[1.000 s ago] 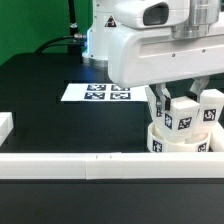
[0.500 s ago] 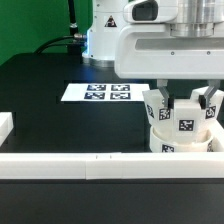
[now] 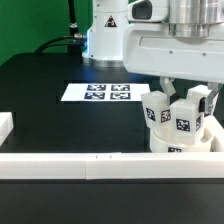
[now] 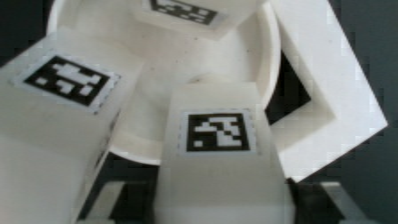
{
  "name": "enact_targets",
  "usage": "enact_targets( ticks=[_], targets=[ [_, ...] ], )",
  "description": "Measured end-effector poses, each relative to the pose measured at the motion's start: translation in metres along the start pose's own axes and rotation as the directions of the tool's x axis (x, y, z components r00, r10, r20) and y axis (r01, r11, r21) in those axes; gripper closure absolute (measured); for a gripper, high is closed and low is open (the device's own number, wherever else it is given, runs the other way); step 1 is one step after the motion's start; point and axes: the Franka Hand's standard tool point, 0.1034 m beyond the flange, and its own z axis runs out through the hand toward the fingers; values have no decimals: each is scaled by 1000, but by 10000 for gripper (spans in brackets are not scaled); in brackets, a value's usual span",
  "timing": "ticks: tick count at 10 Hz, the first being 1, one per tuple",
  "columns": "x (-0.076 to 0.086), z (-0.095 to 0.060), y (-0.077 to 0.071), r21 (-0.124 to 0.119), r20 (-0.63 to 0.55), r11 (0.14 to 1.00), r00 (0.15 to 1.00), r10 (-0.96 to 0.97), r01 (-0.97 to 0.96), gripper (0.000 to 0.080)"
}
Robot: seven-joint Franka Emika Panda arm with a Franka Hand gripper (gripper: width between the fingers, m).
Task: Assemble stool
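The round white seat lies at the exterior view's right, just behind the front rail. Three blocky tagged legs stand on it: one toward the left, one in the middle, one at the right. My gripper comes down from above and is shut on the middle leg. In the wrist view that leg runs between my dark fingers, which press on both its sides, with my gripper at its near end. A second leg and a third leg stand around it on the seat.
The marker board lies flat on the black table, left of the seat. A long white rail runs along the front and a short rail piece sits at the left edge. The arm's bulky body hangs over the right half.
The wrist has turned and shifted a little to the exterior view's right with the middle leg in its grip. The left leg's tag now shows more fully.
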Motion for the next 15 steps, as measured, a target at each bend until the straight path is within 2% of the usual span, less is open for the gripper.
enact_targets(
  ticks=[2,3,5,6,7,8,11,13,14,15],
  targets=[
    [0,0,0,1,2,995,995,100,-100,462],
    [-2,0,-2,9,7,977,977,214,-214,462],
    [-9,1,-7,47,19,890,891,453,-453,462],
    [-11,1,-9,61,40,814,817,576,-577,462],
    [-11,2,-12,86,62,713,718,693,-696,462],
    [-14,2,-17,101,83,605,613,786,-790,462],
    [-15,3,-18,95,104,507,515,851,-857,462],
    [-16,3,-18,78,129,389,396,909,-918,462],
    [-16,3,-18,74,134,365,372,918,-928,462],
    [-17,4,-18,72,170,182,192,967,-981,462]
  ],
)
